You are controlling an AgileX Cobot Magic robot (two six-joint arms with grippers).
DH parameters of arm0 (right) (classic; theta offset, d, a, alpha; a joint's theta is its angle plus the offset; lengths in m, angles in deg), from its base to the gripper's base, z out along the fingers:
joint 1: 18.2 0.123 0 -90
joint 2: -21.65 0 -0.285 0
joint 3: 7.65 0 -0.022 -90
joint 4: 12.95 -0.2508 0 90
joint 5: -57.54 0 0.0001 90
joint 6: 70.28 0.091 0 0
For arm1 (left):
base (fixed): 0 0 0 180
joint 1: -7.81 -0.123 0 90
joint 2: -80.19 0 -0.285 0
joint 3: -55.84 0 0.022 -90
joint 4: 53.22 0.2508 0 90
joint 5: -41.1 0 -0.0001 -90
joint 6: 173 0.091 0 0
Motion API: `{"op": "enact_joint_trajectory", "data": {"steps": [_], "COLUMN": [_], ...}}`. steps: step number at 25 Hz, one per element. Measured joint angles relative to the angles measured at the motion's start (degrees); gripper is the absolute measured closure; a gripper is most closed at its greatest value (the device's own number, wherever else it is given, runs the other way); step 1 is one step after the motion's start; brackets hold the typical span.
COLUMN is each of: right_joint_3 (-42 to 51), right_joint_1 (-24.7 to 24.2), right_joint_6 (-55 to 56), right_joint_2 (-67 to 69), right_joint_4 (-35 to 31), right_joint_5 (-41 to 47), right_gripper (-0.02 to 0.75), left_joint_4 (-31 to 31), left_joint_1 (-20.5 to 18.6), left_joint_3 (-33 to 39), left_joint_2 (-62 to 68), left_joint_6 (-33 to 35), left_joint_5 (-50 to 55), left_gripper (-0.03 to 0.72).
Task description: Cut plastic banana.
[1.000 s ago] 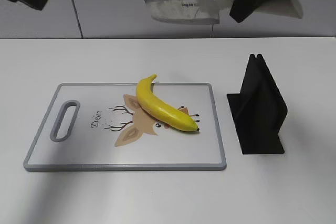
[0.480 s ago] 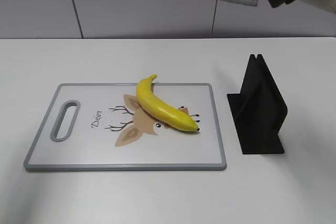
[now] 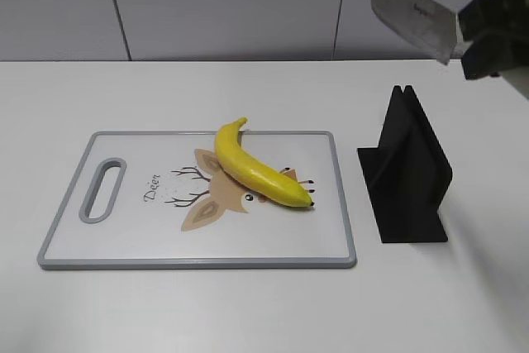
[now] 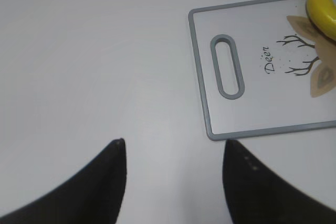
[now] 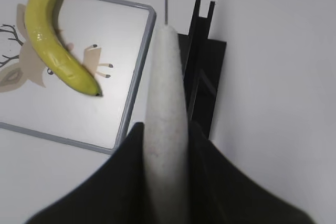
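The yellow plastic banana (image 3: pixel 260 167) lies whole, on a slant, on the grey-rimmed cutting board (image 3: pixel 273 237) with a deer drawing. My right gripper (image 3: pixel 488 39) is high at the upper right, shut on the white handle of a knife (image 3: pixel 412 18); the blade points up and left, above the black stand. The right wrist view shows the knife handle (image 5: pixel 167 103) between the jaws (image 5: pixel 167 127), with the banana (image 5: pixel 52 40) off to the left. My left gripper (image 4: pixel 173 142) is open and empty over bare table, left of the board's handle slot; the banana's tip (image 4: pixel 323 3) shows at the top right.
A black slotted knife stand (image 3: pixel 409 179) stands on the table right of the board, also seen in the right wrist view (image 5: pixel 202 66). The board's handle slot (image 3: pixel 102 190) is at its left end. A grey wall runs behind the white table.
The right gripper has carried the knife from above the board's far side to the right, and the blade has tilted upward. The left gripper has left the exterior view's top left corner.
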Motion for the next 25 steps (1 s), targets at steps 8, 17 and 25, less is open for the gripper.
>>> {"op": "enact_joint_trajectory", "data": {"steps": [8, 17, 25], "right_joint_3": [10.3, 14.0, 14.2], "right_joint_1": [0.0, 0.0, 0.0], "right_joint_6": [7.9, 11.7, 12.5], "right_joint_2": [-1.3, -1.3, -0.2], "right_joint_4": [6.1, 7.1, 7.1], "right_joint_5": [-7.8, -11.5, -12.1], "right_gripper": [0.562, 0.563, 0.563], "left_joint_4": [0.0, -0.1, -0.1], "left_joint_1": [0.0, 0.0, 0.0], "left_joint_3": [13.1, 23.0, 24.1], "left_joint_2": [-16.4, -37.1, -47.8], "left_joint_6": [-1.2, -1.2, -1.4], "left_joint_5": [-1.7, -3.7, 2.3], "left_gripper": [0.121, 0.121, 0.148]}}
